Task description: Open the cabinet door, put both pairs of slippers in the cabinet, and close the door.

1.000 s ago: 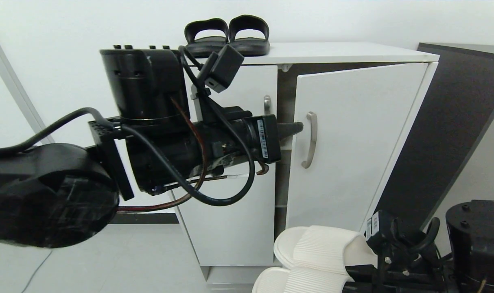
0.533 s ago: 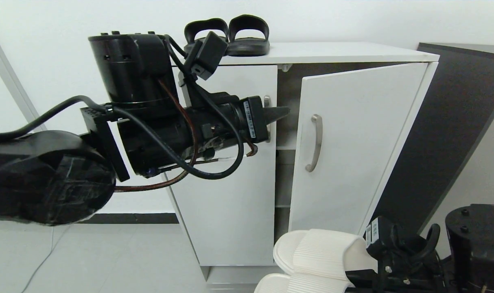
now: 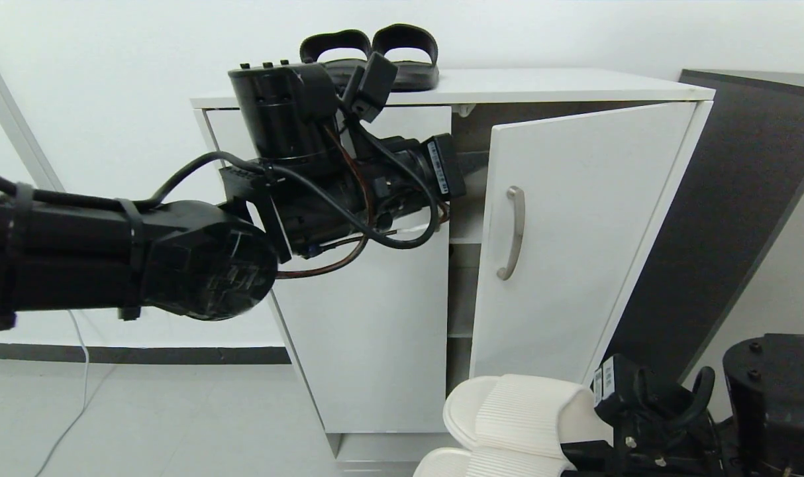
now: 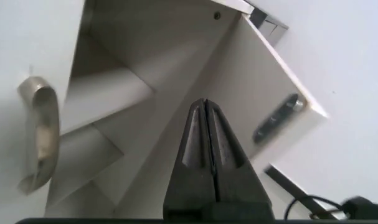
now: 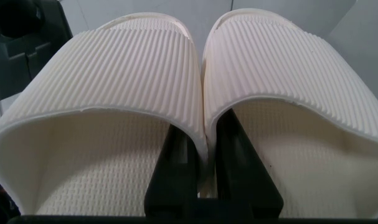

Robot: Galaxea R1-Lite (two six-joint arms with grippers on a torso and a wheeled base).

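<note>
Left gripper (image 4: 205,109): fingers pressed flat together, nothing held. Over the last second it has drawn off the right door (image 3: 587,232), lifted, and pushed forward. It now points into the dark gap between the two doors, high up, just under the cabinet top (image 3: 561,83).

Right door: swung out a little at the start of that second, no further since. It stands ajar, with its free edge just right of the fingertips and its handle (image 3: 511,232) beyond and lower. Left door (image 3: 369,331) is shut, alongside the wrist.

Judgement: the opening is not finished and the gap looks too narrow for slippers. The closed fingers seem set to hook behind the door edge and sweep it wider.

Right gripper (image 5: 204,162): low and well below the left, closed on the white slippers (image 3: 514,411), pinching the adjoining straps; waiting near the cabinet foot.

Black slippers (image 3: 372,56): on the cabinet top, just above the left wrist, untouched.
</note>
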